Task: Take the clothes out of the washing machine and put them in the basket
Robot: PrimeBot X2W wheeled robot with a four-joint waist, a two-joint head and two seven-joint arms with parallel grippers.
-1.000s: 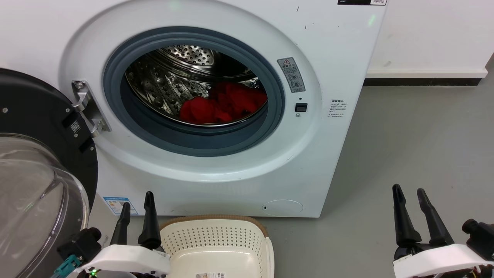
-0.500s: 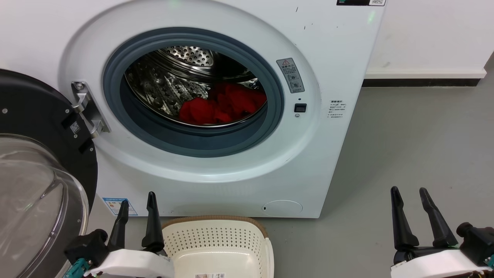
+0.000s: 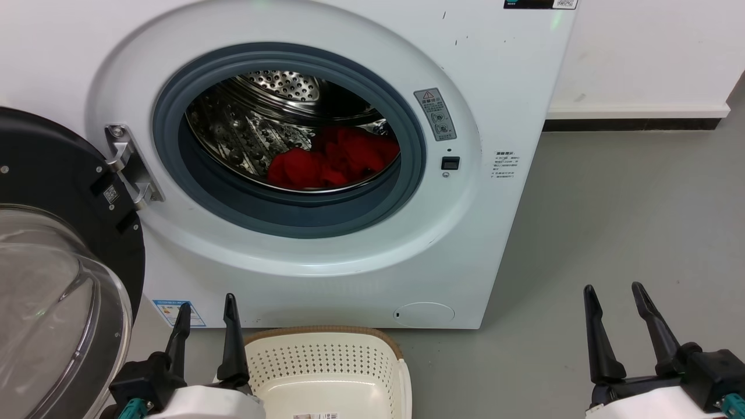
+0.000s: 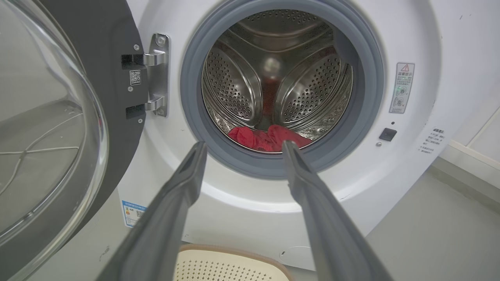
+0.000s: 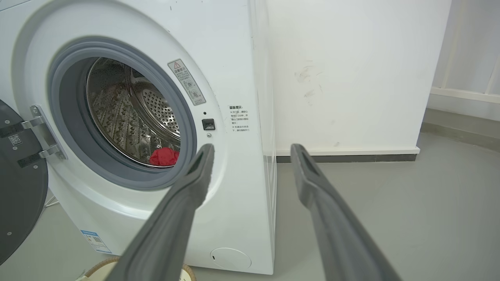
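Note:
The red clothes (image 3: 332,158) lie bundled at the bottom of the steel drum of the white washing machine (image 3: 500,75), whose black-framed glass door (image 3: 52,279) stands swung open at the left. In the left wrist view the clothes (image 4: 267,138) lie past the grey porthole rim; in the right wrist view a bit of the clothes (image 5: 164,157) peeks out. The cream basket (image 3: 326,364) sits on the floor just below the porthole. My left gripper (image 3: 206,311) is open beside the basket's left rim, empty. My right gripper (image 3: 616,298) is open over bare floor at the lower right, empty.
Grey floor (image 3: 611,209) stretches to the right of the machine, up to a white wall with a dark baseboard (image 3: 628,124). The open door takes up the space at the left.
Both grippers have stayed at about the same place in the head view, and the right one's fingers have spread a little. The clothes and the basket have stayed put.

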